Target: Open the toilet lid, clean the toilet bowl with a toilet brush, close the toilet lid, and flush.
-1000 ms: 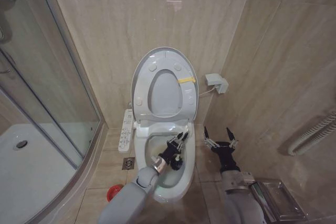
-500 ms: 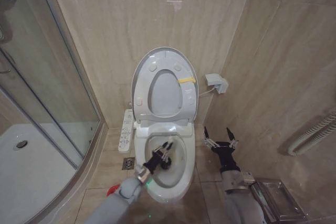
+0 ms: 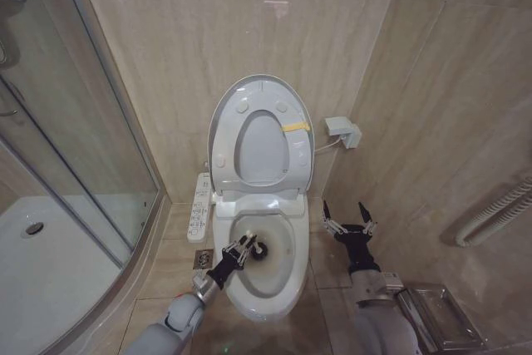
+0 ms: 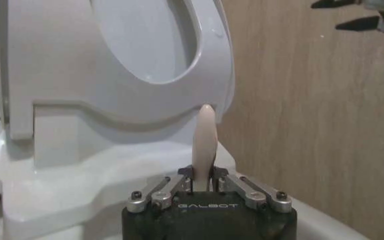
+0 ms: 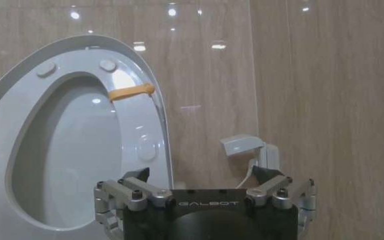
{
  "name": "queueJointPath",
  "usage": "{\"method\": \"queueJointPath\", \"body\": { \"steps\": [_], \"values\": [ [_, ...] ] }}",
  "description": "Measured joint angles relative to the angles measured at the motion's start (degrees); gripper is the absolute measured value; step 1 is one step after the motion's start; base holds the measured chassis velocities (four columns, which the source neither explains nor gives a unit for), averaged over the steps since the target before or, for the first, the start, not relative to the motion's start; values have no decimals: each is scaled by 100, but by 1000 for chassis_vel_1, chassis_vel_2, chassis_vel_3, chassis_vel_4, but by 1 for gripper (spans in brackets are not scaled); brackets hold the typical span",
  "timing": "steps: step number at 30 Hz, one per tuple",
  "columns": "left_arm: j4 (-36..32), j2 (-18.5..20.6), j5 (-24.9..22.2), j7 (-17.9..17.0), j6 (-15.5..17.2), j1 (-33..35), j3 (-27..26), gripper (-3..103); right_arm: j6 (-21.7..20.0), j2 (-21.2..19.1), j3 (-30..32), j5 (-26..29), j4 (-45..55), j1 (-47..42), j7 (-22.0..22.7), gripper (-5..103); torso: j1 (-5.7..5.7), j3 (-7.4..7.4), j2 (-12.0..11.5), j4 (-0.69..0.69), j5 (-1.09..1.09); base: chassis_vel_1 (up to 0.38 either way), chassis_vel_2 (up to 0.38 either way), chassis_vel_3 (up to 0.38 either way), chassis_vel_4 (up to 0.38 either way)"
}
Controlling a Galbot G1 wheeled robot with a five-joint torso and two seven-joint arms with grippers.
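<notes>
Left gripper [image 3: 242, 248]: jaws clamped on the toilet brush [image 4: 203, 142] handle, bristle head down inside the stained toilet bowl [image 3: 287, 284]. Toilet lid [image 3: 226, 118]: raised against wall. Step: scrubbing. Next, probably: lift brush out, lower lid. Right gripper [image 3: 349, 218]: jaws wide, idle beside bowl.

The toilet bowl [image 3: 287, 276] sits against the back wall, its toilet lid [image 3: 224, 122] and seat [image 3: 299, 155] raised upright behind it. The left gripper [image 3: 238, 252] reaches over the bowl's left rim, the toilet brush [image 3: 258, 249] inside. The right gripper [image 3: 347, 218] hovers right of the bowl. A control panel [image 3: 200, 207] lies left; a shower enclosure [image 3: 58, 205] stands farther left.
</notes>
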Motion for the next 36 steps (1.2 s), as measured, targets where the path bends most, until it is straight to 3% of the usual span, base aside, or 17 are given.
{"method": "queueJointPath", "body": {
  "steps": [8, 21, 36],
  "values": [
    [60, 92, 147, 243, -30, 119, -18, 18, 0, 0, 0, 0, 0, 0, 0, 100, 0, 0, 0, 3, 1, 0, 0, 0, 0],
    [-99, -476, -39, 80, 93, -353, -28, 18, 0, 0, 0, 0, 0, 0, 0, 100, 0, 1, 0, -1, 1, 0, 0, 0, 0],
    [225, -936, -211, 94, 47, -689, 62, 18, 0, 0, 0, 0, 0, 0, 0, 100, 0, 0, 0, 1, 2, 0, 0, 0, 0]
  ]
}}
